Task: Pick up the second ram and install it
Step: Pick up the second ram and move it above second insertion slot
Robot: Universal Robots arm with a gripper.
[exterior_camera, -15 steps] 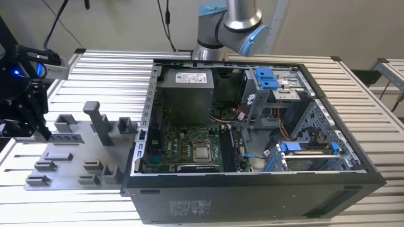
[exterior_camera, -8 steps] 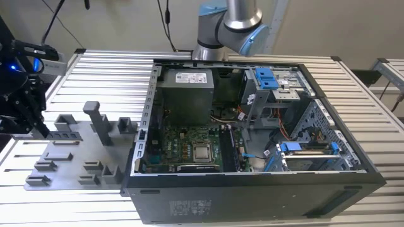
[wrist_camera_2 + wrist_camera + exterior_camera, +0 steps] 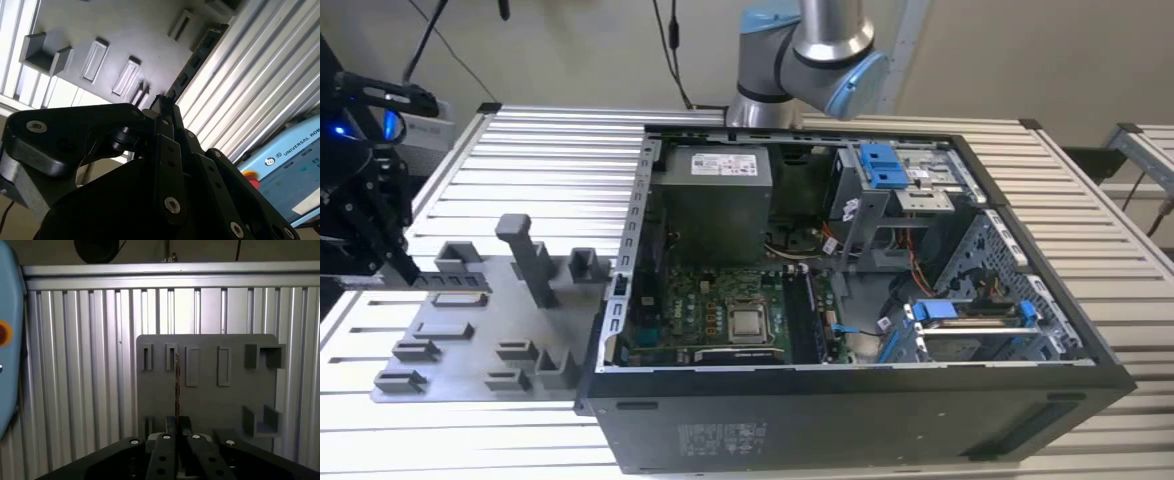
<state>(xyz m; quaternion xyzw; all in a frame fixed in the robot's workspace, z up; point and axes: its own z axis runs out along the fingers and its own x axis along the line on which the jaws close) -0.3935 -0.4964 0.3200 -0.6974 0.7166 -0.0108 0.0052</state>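
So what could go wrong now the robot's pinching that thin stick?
The second ram looks pinched near one end by the gripper, with most of it sticking out, so it might tilt or slip. It is also close to the grey fixture plate and its raised blocks, so it could bump or snag there.

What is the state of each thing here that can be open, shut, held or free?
Gripper: shut on the memory stick.
Memory stick: held by one end, reaching out over the grey plate.
Computer case: open, lying on its side.
Grey plate: flat on the slatted table.
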